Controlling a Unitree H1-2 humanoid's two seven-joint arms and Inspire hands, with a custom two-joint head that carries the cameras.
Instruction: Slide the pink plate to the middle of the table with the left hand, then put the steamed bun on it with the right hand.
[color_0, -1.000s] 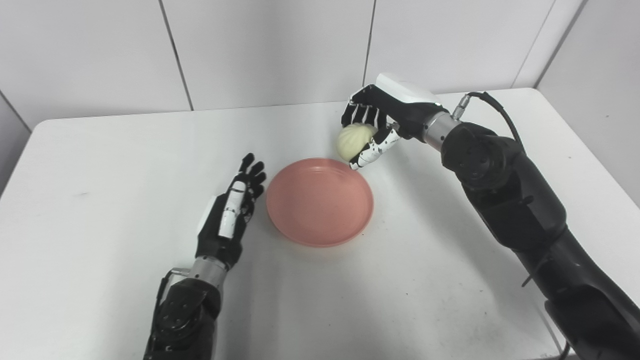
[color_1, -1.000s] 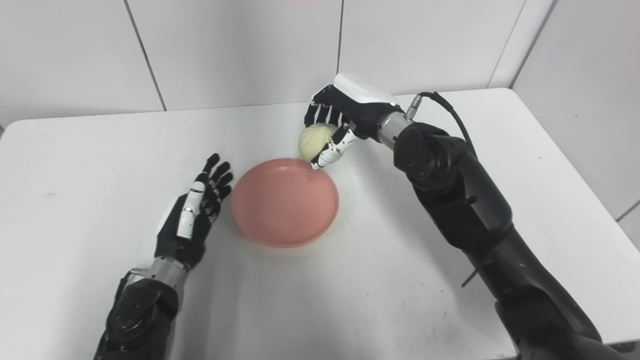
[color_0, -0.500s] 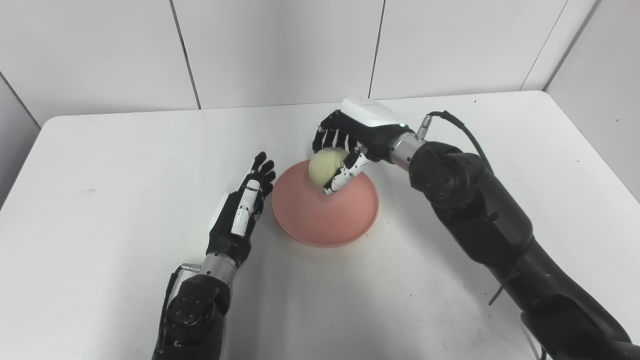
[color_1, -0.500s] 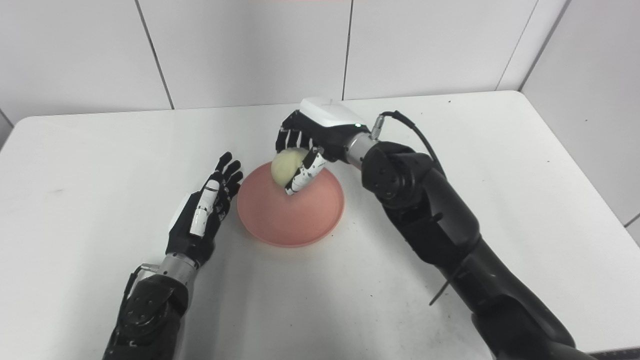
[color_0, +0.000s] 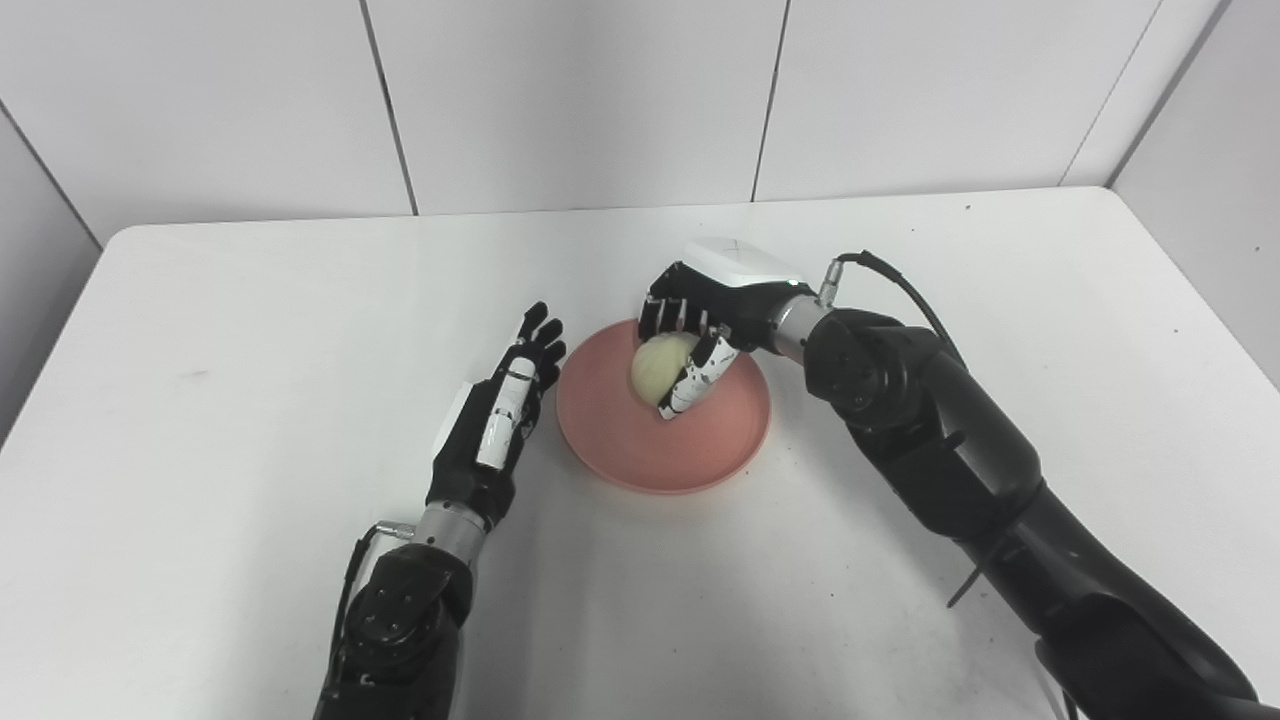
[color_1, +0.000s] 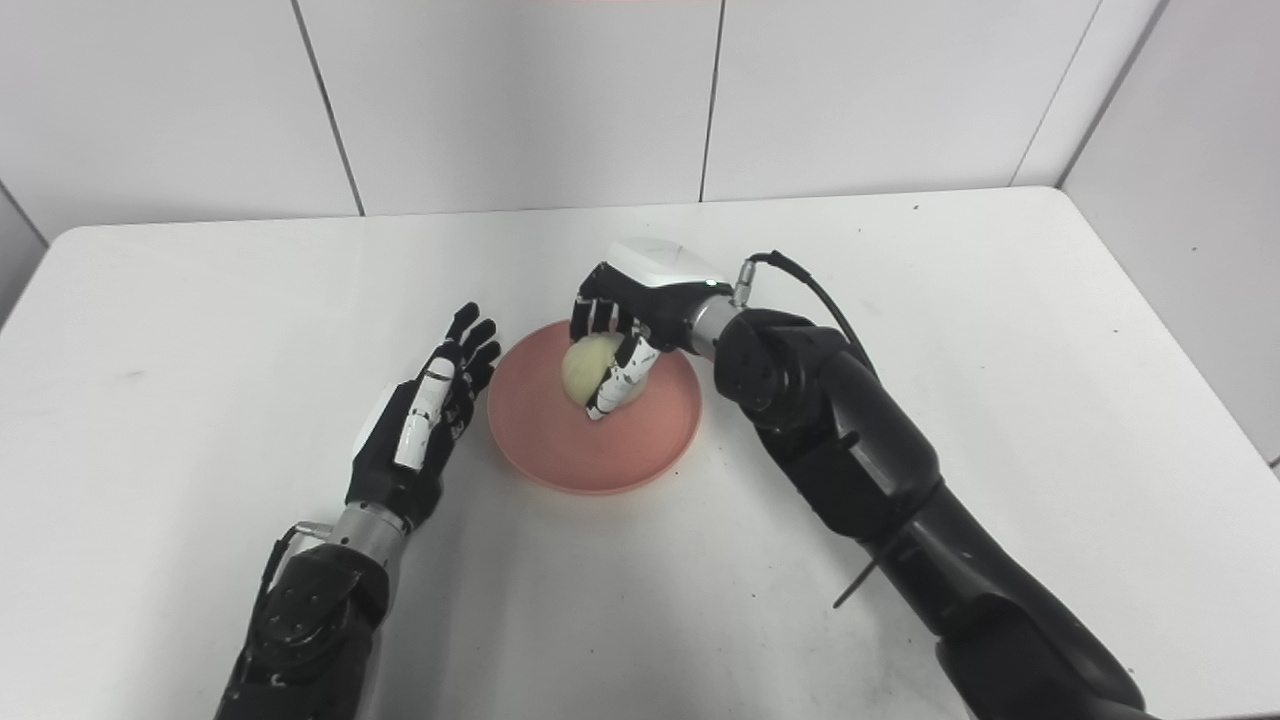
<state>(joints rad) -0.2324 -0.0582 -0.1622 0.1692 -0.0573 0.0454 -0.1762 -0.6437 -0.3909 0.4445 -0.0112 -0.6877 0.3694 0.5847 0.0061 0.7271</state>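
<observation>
The pink plate (color_0: 640, 455) lies near the middle of the white table (color_0: 250, 300). My right hand (color_0: 705, 310) is shut on the pale steamed bun (color_0: 655, 362) and holds it low over the plate's far half; I cannot tell if the bun touches the plate. My left hand (color_0: 495, 425) is open, fingers straight, lying just left of the plate's rim, close to it. The same scene shows in the right eye view, with the bun (color_1: 588, 367), the plate (color_1: 570, 455), the right hand (color_1: 640, 295) and the left hand (color_1: 420, 430).
White wall panels stand behind the table's far edge (color_0: 640, 205). A black cable (color_0: 900, 290) loops off my right wrist. Bare table surface lies to the left, the right and the front of the plate.
My right hand has carried the bun from beyond the plate's far rim down over the plate. The camera view has shifted. My left hand has kept its pose beside the plate.
</observation>
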